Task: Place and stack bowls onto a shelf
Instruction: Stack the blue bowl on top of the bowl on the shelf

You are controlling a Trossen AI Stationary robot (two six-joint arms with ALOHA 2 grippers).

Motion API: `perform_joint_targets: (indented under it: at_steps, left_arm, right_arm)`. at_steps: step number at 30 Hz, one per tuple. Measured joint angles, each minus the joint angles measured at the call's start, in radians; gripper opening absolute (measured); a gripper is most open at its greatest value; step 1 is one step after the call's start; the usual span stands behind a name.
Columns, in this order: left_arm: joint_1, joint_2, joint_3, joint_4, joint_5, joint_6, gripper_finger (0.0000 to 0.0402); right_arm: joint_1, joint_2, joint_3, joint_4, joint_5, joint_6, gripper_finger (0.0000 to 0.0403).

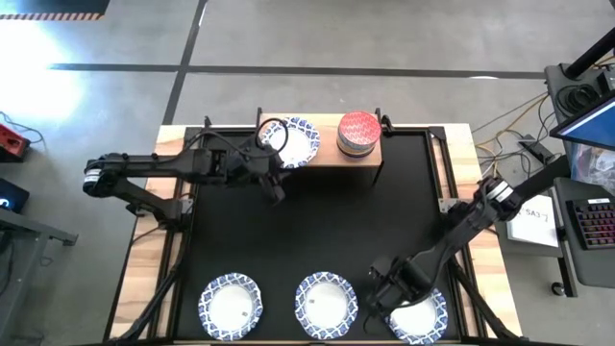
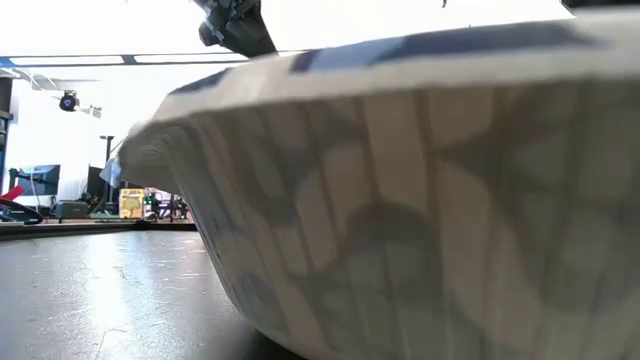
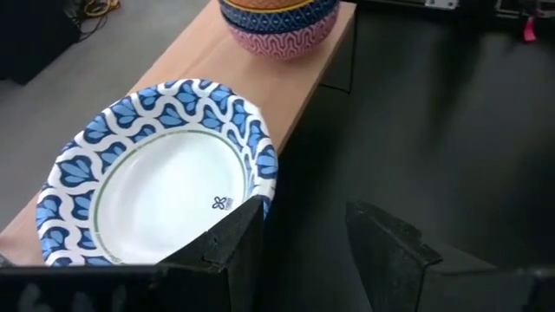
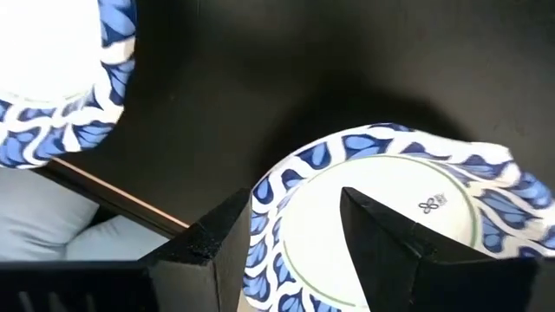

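The light-wood shelf (image 1: 373,154) stands at the mat's far edge. On its left half sits a wide white bowl with a blue-patterned rim (image 1: 294,141) (image 3: 165,186). On its right half is a stack of small bowls, the red one on top (image 1: 358,132) (image 3: 279,24). My left gripper (image 1: 276,183) (image 3: 303,212) is open just near of that wide bowl, one fingertip close beside its rim. Three more wide bowls rest on the mat at the near edge (image 1: 231,306) (image 1: 327,303) (image 1: 423,315). My right gripper (image 1: 389,288) (image 4: 290,195) is open over the rightmost one (image 4: 408,182). My right gripper comes slanting down at the rightmost bowl's left rim (image 4: 267,204). One finger (image 4: 390,234) is inside the bowl and the other (image 4: 212,238) outside, with a gap between them. I cannot tell whether either finger touches the bowl, which rests on the mat.
The black mat (image 1: 327,221) between the shelf and the near bowls is bare. A wide bowl (image 2: 420,200) fills the low view, close to that camera. A keyboard (image 1: 598,226) and papers lie beyond the table's right edge.
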Motion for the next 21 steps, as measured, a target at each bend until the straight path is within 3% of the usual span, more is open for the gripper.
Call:
perform_joint_targets:
  at_steps: [10,21]
  left_arm:
    - [-0.012,0.0,0.0,-0.02,0.0,0.004,0.0149]
    - [-0.011,0.001,-0.008,-0.026,0.001,0.005,0.0149]
  right_arm:
    - [0.034,0.062,0.001,0.027,0.001,0.033,0.0167]
    - [0.083,0.098,0.002,0.114,0.05,0.203,0.0167]
